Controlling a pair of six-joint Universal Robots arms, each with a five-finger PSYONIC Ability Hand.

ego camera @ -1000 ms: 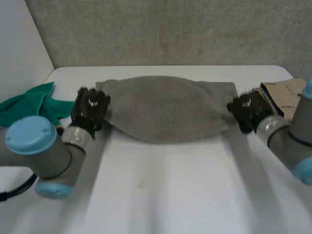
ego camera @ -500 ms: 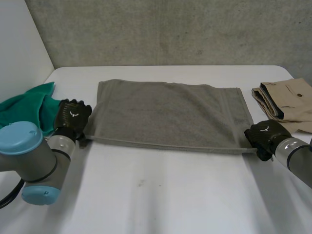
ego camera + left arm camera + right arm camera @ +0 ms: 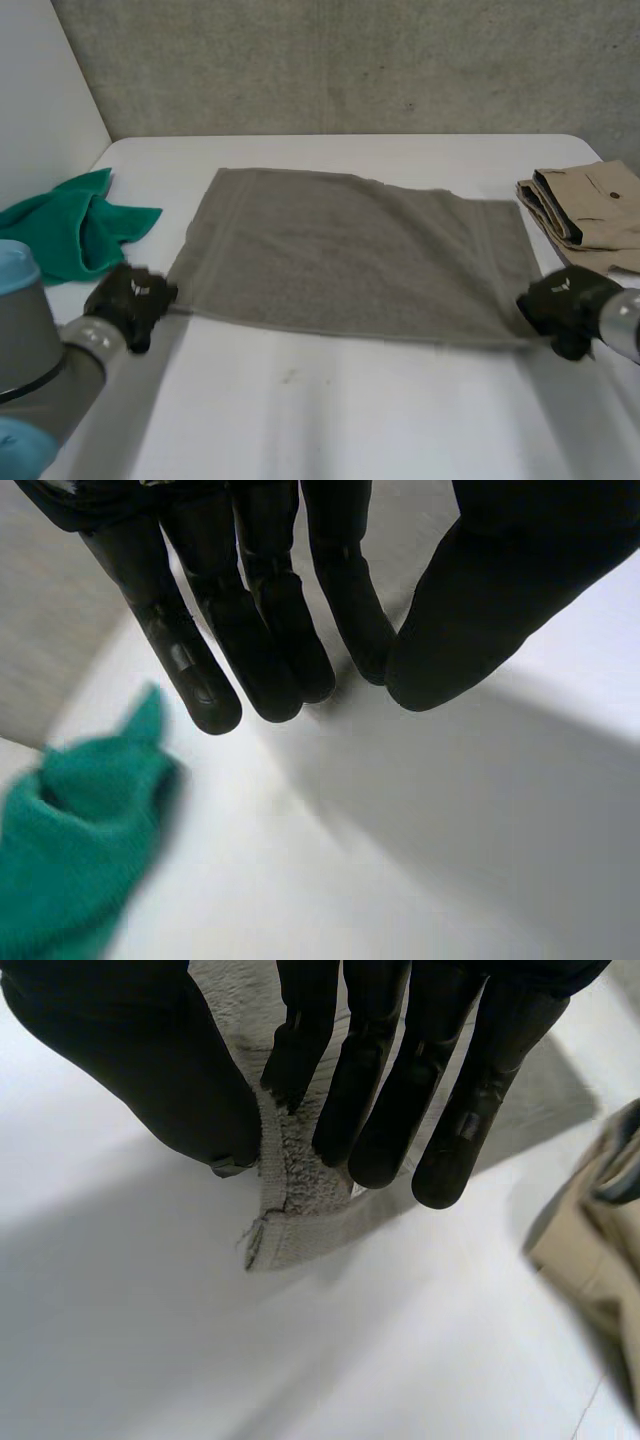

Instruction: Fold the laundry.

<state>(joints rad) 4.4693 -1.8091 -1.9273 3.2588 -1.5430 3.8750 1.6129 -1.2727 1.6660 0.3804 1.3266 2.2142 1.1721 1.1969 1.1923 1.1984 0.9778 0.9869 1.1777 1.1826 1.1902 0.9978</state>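
A grey towel (image 3: pixel 350 250) lies spread flat across the white table (image 3: pixel 330 410). My left hand (image 3: pixel 130 300) is at its near left corner. In the left wrist view the straight fingers of that hand (image 3: pixel 260 610) close against the thumb, with the cloth between them hard to make out. My right hand (image 3: pixel 565 298) is at the near right corner. There the thumb and fingers (image 3: pixel 380 1080) pinch the towel's hemmed corner (image 3: pixel 290 1210), which stands slightly off the table. The near edge runs taut between the two hands.
A crumpled green cloth (image 3: pixel 70 230) lies at the table's left edge, just beyond my left hand's fingertips (image 3: pixel 70 850). A folded tan garment (image 3: pixel 590 205) sits at the right edge, close beside my right hand (image 3: pixel 590 1230). A grey wall stands behind the table.
Both hands have drawn the towel's near edge towards the table's front. The towel went from sagging in the air between them to lying flat, and its far edge slid nearer.
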